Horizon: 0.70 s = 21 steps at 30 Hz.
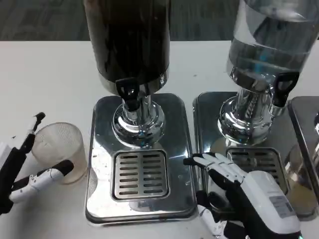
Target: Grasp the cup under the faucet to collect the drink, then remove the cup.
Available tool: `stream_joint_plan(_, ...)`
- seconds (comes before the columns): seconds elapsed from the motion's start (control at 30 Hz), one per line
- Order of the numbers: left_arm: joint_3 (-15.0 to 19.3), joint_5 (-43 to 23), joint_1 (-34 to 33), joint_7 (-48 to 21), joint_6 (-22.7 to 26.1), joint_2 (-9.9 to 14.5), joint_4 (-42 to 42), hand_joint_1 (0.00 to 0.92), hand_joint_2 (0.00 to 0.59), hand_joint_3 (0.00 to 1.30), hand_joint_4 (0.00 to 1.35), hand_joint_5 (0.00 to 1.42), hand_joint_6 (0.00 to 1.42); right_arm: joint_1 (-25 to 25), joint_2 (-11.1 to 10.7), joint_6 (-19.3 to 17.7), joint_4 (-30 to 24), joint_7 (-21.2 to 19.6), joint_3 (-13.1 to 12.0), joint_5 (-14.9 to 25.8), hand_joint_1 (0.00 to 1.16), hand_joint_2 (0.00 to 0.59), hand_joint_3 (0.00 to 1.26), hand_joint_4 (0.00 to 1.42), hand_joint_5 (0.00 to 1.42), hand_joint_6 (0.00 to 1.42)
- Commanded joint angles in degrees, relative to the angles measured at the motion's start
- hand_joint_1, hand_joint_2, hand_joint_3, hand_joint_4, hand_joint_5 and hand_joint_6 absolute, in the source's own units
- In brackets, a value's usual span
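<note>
Left hand (25, 172) fingers (50, 175) spread around the cup (57, 149), touching its near side, cup upright on the bench (45, 74) left of the dark dispenser's tray (99, 164), right hand (244, 191) open, holding nothing, fingers stretched over the second tray (207, 124)

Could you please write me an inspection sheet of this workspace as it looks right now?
Surface: white table, bare parts look clean.
Job's things: clear plastic cup upright on the table, left of the dark dispenser, not under its black faucet; drip grate bare.
Clutter: clear-liquid dispenser on its own steel tray; another tray edge at far right.
Hands: left hand around the cup, fingers on both sides, firm grip unclear; right hand over the right tray, fingers spread, holding nothing.
Cables: nothing seen.
Surroundings: dark floor beyond the table.
</note>
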Motion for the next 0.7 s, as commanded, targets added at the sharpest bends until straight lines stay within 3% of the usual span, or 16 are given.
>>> stream_joint_plan(0.03, -1.2, 1.2, -0.9, 0.0, 0.7, 1.2, 1.0, 0.000, 0.015, 0.00, 0.00, 0.06, 0.04, 0.2, 0.1, -0.2, -0.1, -0.3, 0.0, 0.2, 0.57, 0.550, 0.25, 0.17, 0.13, 0.30)
stream_joint_plan(0.7, -4.4, 4.0, -3.5, 4.0, 5.2, 0.8, 2.6, 0.048, 0.014, 0.00, 0.00, 0.09, 0.08, -0.2, 0.7, 0.0, 0.6, -0.3, -0.2, 1.0, 0.57, 0.557, 0.25, 0.18, 0.13, 0.30)
